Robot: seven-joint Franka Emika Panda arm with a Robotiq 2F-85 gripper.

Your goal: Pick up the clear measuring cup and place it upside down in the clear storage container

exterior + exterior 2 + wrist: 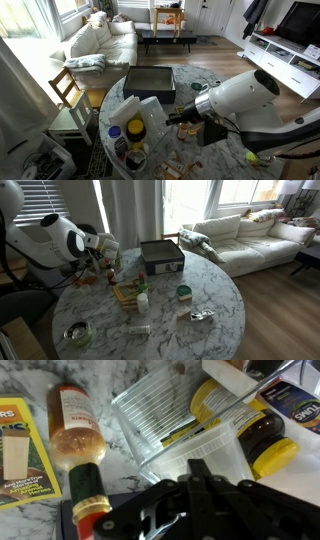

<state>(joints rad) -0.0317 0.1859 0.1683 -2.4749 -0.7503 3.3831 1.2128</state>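
The clear plastic bin (175, 420) fills the middle of the wrist view, tilted, with its ribbed base toward the upper left. My gripper (195, 475) has its dark fingers closed together by the bin's near wall. In both exterior views the gripper (185, 117) (105, 265) hovers over the clutter on the round marble table. A box (148, 69) (162, 266), opaque, dark and rectangular, sits apart from the gripper toward the sofa side.
Under the gripper stand a yellow-lidded jar (255, 435), also in an exterior view (135, 128), an orange-liquid bottle (72, 425), a red-capped bottle (88, 490) and a yellow book (15, 445). Small items (140, 302) are scattered over the marble table (215, 285).
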